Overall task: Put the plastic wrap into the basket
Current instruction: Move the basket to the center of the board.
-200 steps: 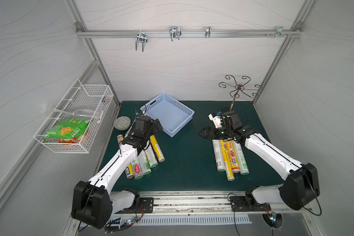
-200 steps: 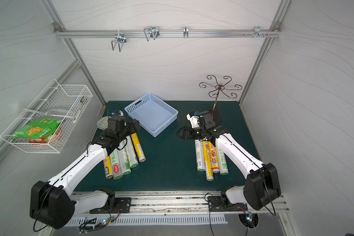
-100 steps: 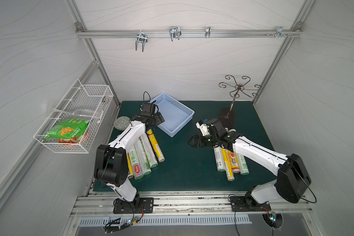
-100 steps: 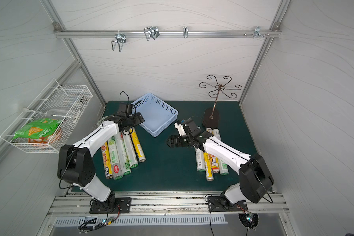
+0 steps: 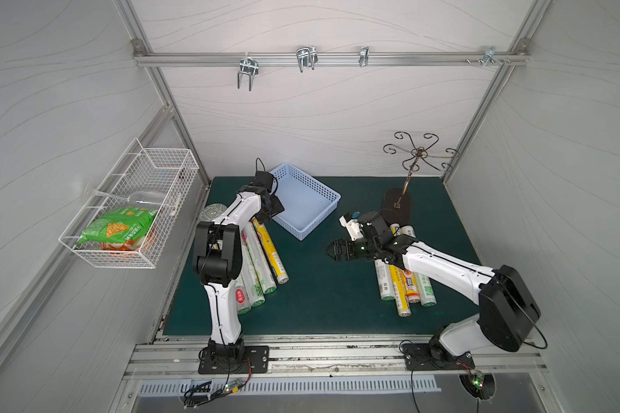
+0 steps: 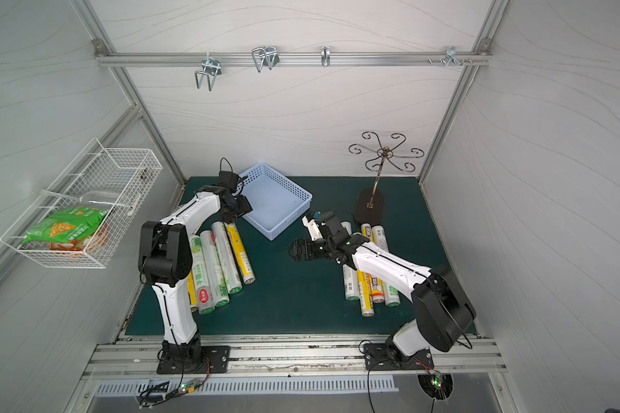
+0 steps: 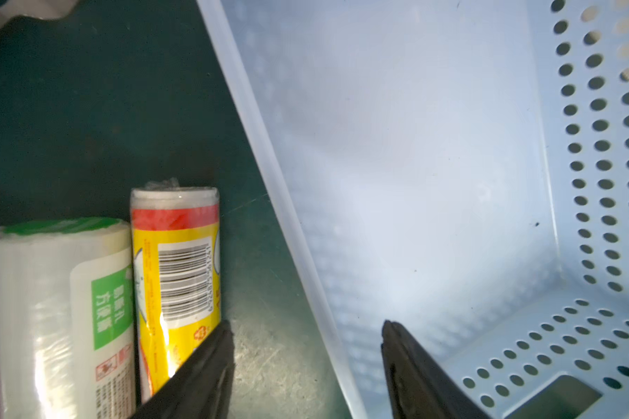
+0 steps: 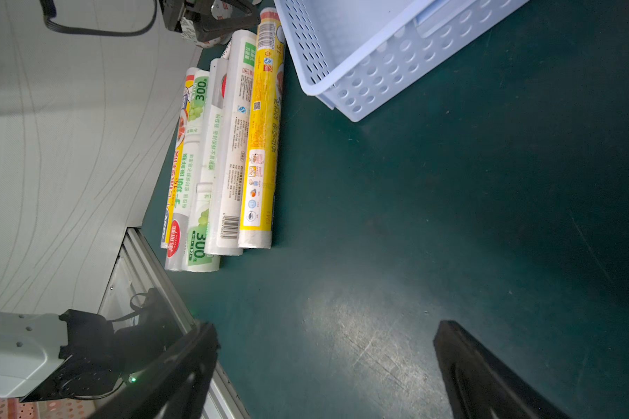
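Left plastic wrap cluster (image 6: pixel 226 254): five rolls side by side on the mat (image 5: pixel 319 293), a little in from the left wall. Left gripper (image 7: pixel 305 328) is half open, fingers straddling the wall of the one basket (image 5: pixel 319 220) without pinching it. Right gripper (image 8: pixel 325 328) is spread wide over the bare mid-mat strip. Right plastic wrap cluster (image 5: pixel 398 286): four rolls visible, with the arm overlapping them.

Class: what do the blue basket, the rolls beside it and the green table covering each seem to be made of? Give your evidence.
Blue basket: probably moulded plastic, translucent, with round holes. Rolls: glossy printed plastic film, glinting. Table covering: matte green mat, perhaps rubber or vinyl; pale scuffs.
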